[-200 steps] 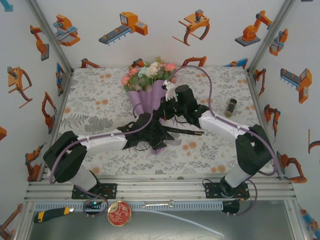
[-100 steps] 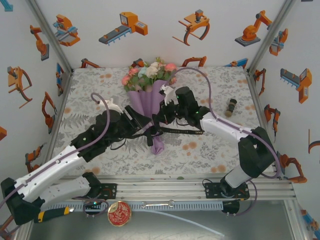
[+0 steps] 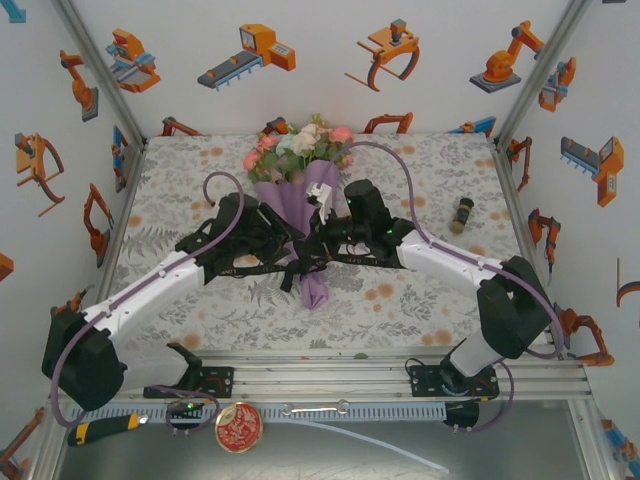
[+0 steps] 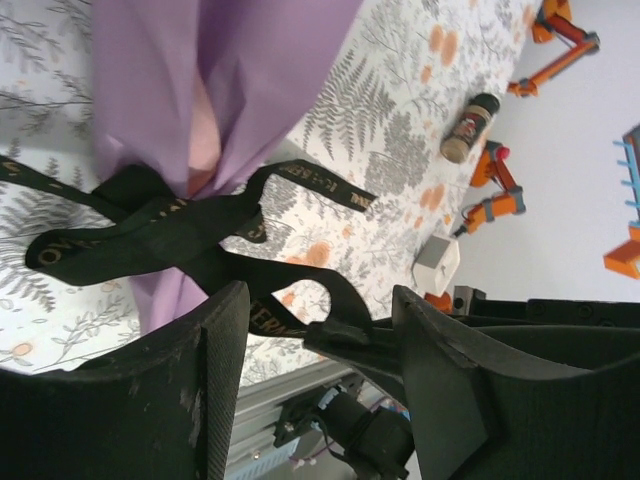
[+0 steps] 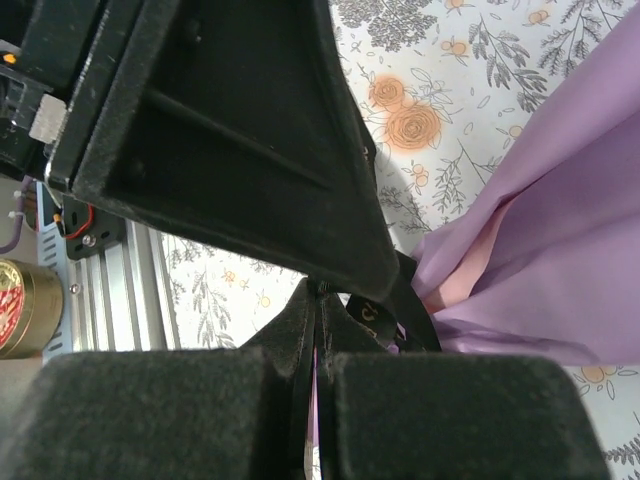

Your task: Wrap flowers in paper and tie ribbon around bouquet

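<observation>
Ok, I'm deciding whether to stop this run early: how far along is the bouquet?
Done: flowers sit wrapped in the purple paper cone. In hand: the ribbon circles the cone's narrow part and crosses in a loose-looking knot; the right gripper is shut on one strand, the left gripper is open beside it. Left: pull the knot tight and let go.

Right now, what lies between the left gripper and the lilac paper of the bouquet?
The black ribbon, in the left wrist view: it loops around the lilac paper, and one strand runs down into the open left gripper.
</observation>
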